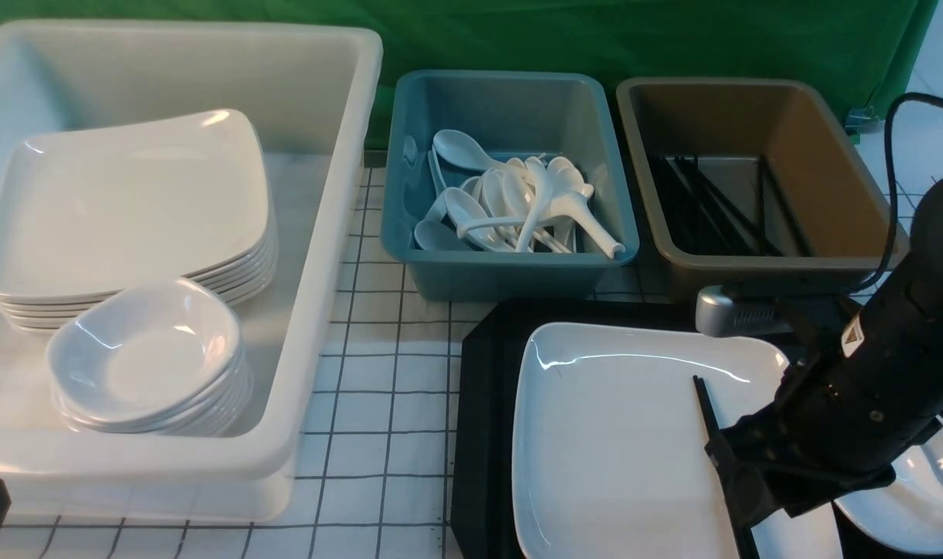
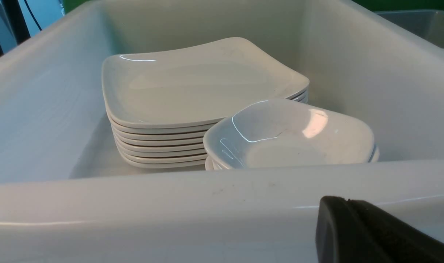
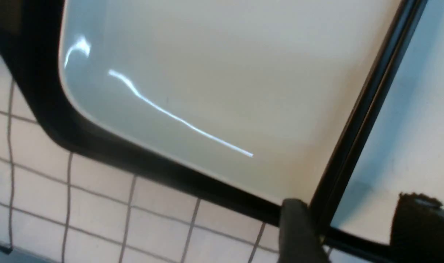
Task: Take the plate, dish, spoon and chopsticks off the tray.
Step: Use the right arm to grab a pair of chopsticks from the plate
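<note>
Left to clear: we see the plate (image 1: 618, 435), chopsticks (image 1: 704, 404) and dish (image 1: 929, 505) on the tray (image 1: 483, 435); spoon not seen there.
Right gripper (image 3: 357, 204): fingers apart astride the chopsticks.
Left gripper (image 2: 348, 219): closed, empty, beside the white tub (image 2: 207, 204).

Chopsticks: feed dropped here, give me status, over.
Left gripper shut by white plastic tub. Right gripper open, straddling thin black chopsticks on large white square plate. Nothing blocking.
</note>
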